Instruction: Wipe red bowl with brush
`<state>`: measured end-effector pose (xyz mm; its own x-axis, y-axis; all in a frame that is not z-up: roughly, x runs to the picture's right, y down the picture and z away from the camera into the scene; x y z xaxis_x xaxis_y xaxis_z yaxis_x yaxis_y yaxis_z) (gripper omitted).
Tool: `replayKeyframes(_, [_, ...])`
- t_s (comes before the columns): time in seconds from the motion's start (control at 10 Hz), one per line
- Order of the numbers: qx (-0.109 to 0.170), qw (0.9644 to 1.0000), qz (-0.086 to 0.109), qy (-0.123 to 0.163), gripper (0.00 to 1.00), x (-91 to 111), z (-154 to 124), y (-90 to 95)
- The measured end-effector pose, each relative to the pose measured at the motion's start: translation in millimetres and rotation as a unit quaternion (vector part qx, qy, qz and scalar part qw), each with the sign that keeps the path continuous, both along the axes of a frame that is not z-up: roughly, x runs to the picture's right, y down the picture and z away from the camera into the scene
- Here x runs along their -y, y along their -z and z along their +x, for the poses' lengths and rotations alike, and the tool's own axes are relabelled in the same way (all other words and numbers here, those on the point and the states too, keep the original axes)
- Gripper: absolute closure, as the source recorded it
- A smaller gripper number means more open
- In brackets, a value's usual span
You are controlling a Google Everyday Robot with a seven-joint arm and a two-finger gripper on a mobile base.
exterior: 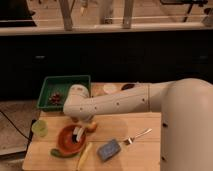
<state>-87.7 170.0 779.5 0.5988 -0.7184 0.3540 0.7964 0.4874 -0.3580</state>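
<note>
While the big white arm [125, 102] bends down over the table, the gripper [80, 129] hangs right over the red bowl [69, 138]. The arm hides most of the gripper, so it cannot be told how wide it is or how tight it holds. A small white and dark thing pokes out under it, inside the bowl. That looks like the brush [78, 134], with its dark end down near the bowl's floor.

The red bowl sits near the front left of the wooden table [145, 150]. Something orange, maybe an apple [91, 126], sits just beside the bowl's far edge, half hidden by the arm. A green thing [56, 152] lies at the bowl's front edge, and a yellow banana [84, 157] lies just to the right of it. A blue sponge [109, 149] and a silver fork [136, 136] are a bit farther right. A light green cup [40, 128] stands off to the left, and a green tray [65, 91] sits at the back.

The step in hand seems to be the wiping itself, since the brush is already in the bowl. The next move likely needs the brush pressed lightly down and swept around inside. The bowl could slide, so the push should stay soft.
</note>
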Motion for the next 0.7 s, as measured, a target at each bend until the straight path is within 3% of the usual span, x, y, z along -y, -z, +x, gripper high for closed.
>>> replayKeyframes(0.4, [0.033, 0.9993, -0.003, 0.019, 1.0, 4, -49, 0.1])
replayKeyframes(0.7, [0.066, 0.9968, -0.009, 0.045, 1.0, -9, -81, 11.4])
